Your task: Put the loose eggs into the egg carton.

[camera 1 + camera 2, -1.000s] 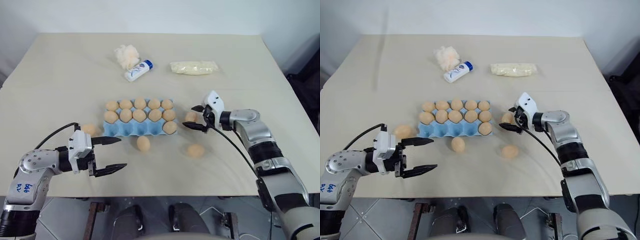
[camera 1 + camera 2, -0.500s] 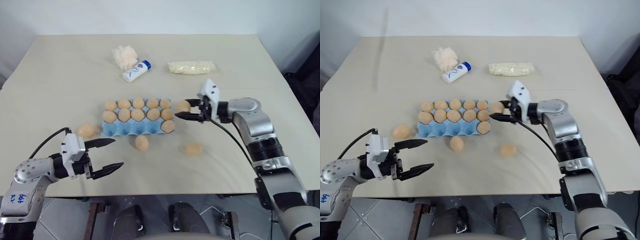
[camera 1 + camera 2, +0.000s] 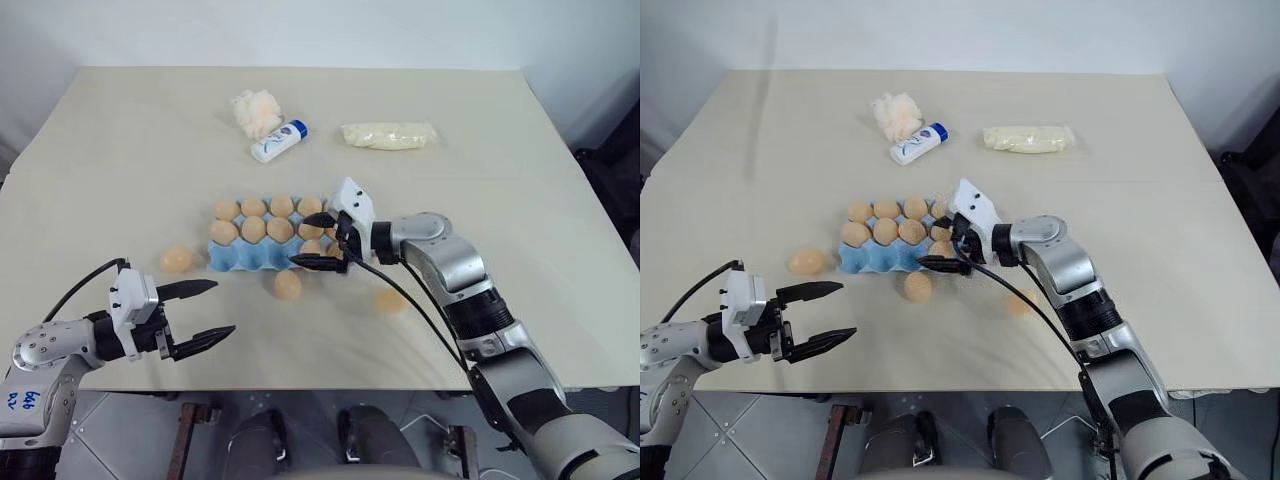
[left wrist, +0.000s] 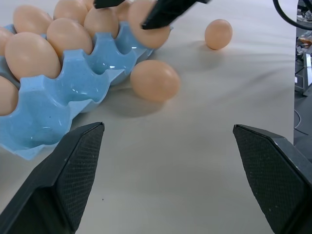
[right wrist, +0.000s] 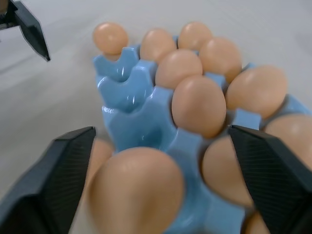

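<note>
Light blue egg carton [image 3: 262,252] near mid-tabletop [image 3: 130,150], long axis running left to right, its two far rows full of pale orange eggs, front row mostly bare blue cups. Three loose eggs on the cloth: one just off the carton's left end [image 3: 176,259], one just before its front edge [image 3: 288,285], one further right [image 3: 391,300] partly behind the right arm's cable. Each lying on its side; which way each tip points cannot be told.

Changed since a second ago: right gripper [image 3: 318,240], then off the carton's right end by an egg there, now swung leftward over the carton's right end, jaws spread wide above the eggs and cups, nothing pinched. That egg gone from its earlier spot.

Left gripper [image 3: 198,310] low near the tabletop's front-left edge, slightly further left than before, jaws spread and empty, pointing toward the front loose egg.

Further back: fluffy cream puff [image 3: 256,112], white tube with blue cap [image 3: 277,141], pale yellow packet [image 3: 389,135].
</note>
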You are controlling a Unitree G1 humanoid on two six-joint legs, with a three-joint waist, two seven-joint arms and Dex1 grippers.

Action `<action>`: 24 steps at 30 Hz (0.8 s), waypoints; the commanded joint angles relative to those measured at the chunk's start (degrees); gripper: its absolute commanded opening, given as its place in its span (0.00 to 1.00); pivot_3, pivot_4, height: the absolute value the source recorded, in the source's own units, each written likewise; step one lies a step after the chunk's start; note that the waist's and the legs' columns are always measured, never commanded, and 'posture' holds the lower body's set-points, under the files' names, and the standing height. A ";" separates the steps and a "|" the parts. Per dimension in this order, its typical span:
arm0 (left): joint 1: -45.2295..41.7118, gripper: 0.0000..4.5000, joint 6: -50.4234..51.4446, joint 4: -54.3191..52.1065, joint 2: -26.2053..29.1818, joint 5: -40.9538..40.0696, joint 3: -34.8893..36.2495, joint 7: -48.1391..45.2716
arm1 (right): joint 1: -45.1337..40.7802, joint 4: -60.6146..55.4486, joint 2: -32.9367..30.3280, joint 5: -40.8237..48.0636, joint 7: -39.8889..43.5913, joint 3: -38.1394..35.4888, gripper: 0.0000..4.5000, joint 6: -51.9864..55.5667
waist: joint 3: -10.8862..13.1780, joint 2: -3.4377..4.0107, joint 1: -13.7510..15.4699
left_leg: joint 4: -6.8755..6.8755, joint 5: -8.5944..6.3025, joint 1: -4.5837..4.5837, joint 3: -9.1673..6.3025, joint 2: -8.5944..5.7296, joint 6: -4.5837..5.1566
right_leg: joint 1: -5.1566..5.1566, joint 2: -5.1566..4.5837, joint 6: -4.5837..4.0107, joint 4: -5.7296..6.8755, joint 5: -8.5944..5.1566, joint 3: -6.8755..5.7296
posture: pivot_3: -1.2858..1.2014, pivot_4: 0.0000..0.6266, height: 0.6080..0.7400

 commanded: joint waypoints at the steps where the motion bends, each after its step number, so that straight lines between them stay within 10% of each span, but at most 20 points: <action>1: -1.42 1.00 0.31 -1.49 0.86 -1.20 0.40 -0.44 | 2.70 -9.95 -4.96 3.67 2.63 -4.81 1.00 -0.08 | 0.00 0.00 0.06 | 0.00 0.00 -0.03 0.00 0.00 0.00 | -0.03 0.00 0.00 -0.01 0.00 0.00 | 0.52 0.24 1.00; 14: -11.79 1.00 2.62 3.43 0.57 0.12 -8.57 -3.66 | 41.09 -14.79 -23.19 8.11 4.43 -34.66 1.00 -13.77 | -0.01 -0.04 1.50 | 0.04 -0.05 -0.34 -0.06 0.01 0.06 | -0.05 0.16 0.03 -0.57 0.01 0.01 | 0.52 0.24 1.00; 24: -16.40 1.00 0.05 9.22 0.95 2.08 -9.51 -6.62 | 45.38 -21.06 -23.27 11.27 5.38 -30.38 1.00 -15.46 | 0.01 -0.04 0.32 | 0.02 0.08 0.23 0.01 0.05 0.10 | 0.43 0.22 -0.06 -0.47 0.11 0.15 | 0.52 0.24 1.00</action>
